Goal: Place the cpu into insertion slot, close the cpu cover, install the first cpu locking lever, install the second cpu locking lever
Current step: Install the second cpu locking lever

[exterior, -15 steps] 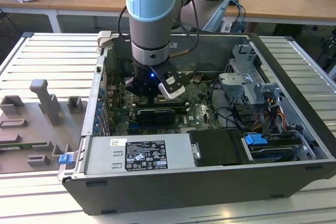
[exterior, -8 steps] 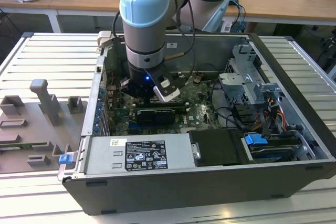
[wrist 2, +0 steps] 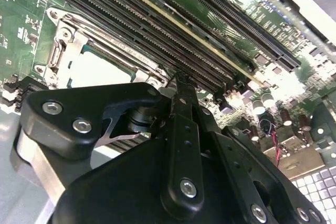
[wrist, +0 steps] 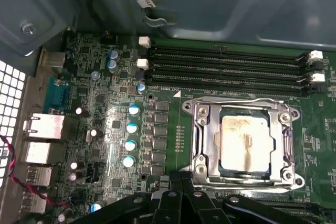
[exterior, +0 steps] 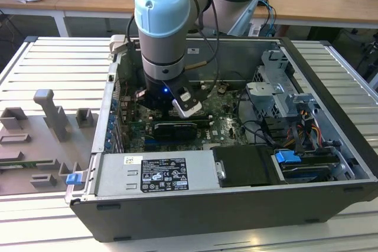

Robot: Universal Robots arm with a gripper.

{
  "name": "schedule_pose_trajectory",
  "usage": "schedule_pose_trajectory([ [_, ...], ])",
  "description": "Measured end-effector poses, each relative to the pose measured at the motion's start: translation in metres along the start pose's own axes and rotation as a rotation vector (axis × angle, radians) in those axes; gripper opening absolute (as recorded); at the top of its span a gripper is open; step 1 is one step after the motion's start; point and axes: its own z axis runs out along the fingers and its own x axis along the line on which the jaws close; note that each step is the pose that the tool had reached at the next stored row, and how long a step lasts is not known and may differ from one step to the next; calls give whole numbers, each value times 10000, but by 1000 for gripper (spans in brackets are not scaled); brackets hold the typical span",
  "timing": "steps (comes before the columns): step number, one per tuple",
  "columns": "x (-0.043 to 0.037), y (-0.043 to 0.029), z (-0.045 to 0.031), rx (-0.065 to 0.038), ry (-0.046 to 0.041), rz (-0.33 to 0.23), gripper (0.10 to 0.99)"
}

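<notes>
cpu [wrist: 245, 144]: seated flat in insertion slot [wrist: 207, 139], cpu cover [wrist: 241, 104] shut over it
gripper [wrist 2: 177, 80]: low beside socket, jaws shut, holding nothing

Small flat square cpu with pale silvery-grey metal face [wrist: 245, 143], streaked tan down the middle, lies flat inside the square dark insertion slot with silvery metal rim [wrist: 286, 174] on the green circuit board, beside the long memory slots [wrist: 226, 69]. Thin square silvery metal cpu cover frame [wrist: 202, 135] lies flat around the cpu, cut-out centre showing the cpu face.
</notes>
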Motion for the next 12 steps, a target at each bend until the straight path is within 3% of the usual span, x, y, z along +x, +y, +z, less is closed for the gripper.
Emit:
schedule_pose_trajectory([
  [2,1,-3,23,-78,-7,2,106],
  [7,13,-10,37,-108,-10,2,106],
  [9,16,-5,16,-110,-17,0,106],
  [12,33,18,-77,-117,-17,1,106],
])
